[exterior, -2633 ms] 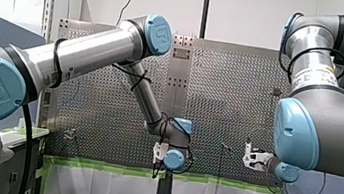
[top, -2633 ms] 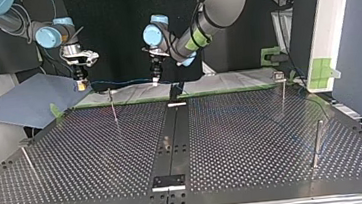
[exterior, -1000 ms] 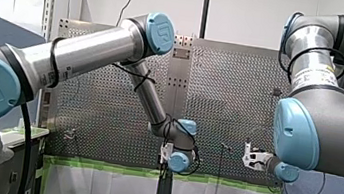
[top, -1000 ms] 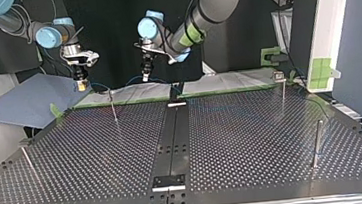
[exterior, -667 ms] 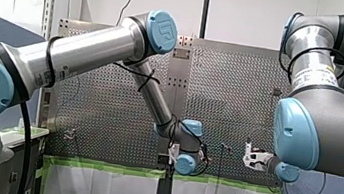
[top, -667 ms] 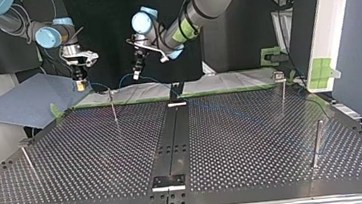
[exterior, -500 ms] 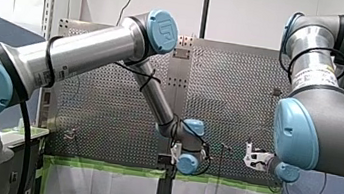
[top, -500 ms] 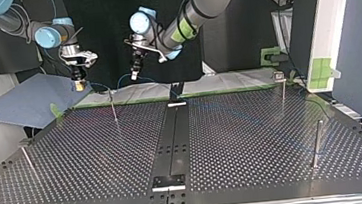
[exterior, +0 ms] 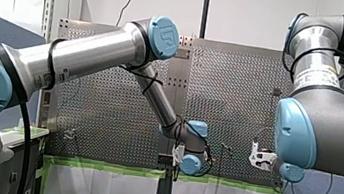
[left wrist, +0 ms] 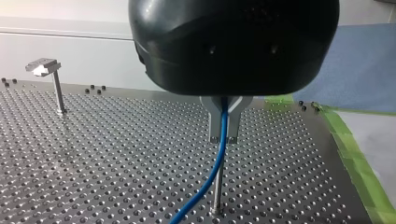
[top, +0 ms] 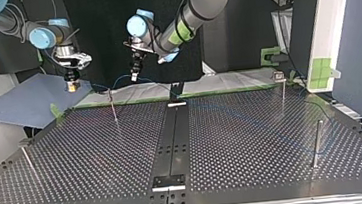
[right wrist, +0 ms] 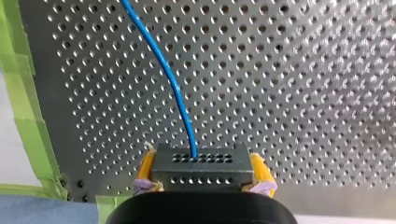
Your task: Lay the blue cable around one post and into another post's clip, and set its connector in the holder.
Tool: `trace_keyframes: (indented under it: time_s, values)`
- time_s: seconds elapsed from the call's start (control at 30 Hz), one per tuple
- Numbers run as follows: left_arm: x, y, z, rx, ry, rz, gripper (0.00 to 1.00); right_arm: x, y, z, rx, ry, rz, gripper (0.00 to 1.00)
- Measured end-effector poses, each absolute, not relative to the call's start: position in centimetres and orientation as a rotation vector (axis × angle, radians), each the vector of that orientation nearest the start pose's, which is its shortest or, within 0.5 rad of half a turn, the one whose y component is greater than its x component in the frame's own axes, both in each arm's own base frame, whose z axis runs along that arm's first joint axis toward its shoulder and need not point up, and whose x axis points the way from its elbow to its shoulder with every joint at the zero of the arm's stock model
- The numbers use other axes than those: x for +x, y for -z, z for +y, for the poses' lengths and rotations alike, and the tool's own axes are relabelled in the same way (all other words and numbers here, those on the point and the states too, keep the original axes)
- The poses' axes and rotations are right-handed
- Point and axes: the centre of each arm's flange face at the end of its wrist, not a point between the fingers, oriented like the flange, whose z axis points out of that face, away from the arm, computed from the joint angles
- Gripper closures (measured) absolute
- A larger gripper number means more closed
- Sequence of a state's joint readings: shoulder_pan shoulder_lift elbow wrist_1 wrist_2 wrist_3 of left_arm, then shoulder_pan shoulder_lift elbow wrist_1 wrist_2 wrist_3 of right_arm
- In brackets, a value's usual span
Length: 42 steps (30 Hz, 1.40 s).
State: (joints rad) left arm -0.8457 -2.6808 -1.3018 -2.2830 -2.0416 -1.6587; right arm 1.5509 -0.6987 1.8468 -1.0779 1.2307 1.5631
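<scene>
No wording was legible: the labels on my left arm (exterior: pixel 89 56) and my right arm (exterior: pixel 330 128) were blurred.

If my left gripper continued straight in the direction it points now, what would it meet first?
Probably the thin post that stands right ahead of the left gripper, beside the blue cable it grips; otherwise the perforated table. Depth is hard to judge here.

Left arm (exterior: pixel 89 56) had silver tube links, grey joints, light-blue round caps with embossed logo; black cable ran strapped along it. Right arm (exterior: pixel 328 122) looked alike, wore white printed label. Left gripper (left wrist: pixel 223 139) had black housing, metal fingers (left wrist: pixel 214 123). Right gripper (right wrist: pixel 201 170) showed yellow pads (right wrist: pixel 258 167).
</scene>
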Motion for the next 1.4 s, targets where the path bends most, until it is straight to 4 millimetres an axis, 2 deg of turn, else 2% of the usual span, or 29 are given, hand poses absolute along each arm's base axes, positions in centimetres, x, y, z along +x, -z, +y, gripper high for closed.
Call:
trace_keyframes:
  time_s: [0.4, 0.67, 0.97, 1.4]
  values:
    - [41.7, 3.6, -61.3, 0.219, 0.389, 1.545, 1.0, 13.6, 2.4, -58.9, 1.45, -1.415, -1.141, 1.0]
    - [40.7, 3.3, -62.3, 0.224, 0.414, 1.538, 1.0, 13.4, 2.2, -59.3, 1.445, -1.421, -1.14, 1.0]
    - [40.4, 2.8, -63.3, 0.22, 0.431, 1.527, 1.0, 14.2, 2.2, -59.2, 1.459, -1.423, -1.125, 1.0]
    - [40.0, 2.9, -63.3, 0.228, 0.426, 1.536, 1.0, 12.3, 2.3, -59.5, 1.384, -1.4, -1.215, 1.0]
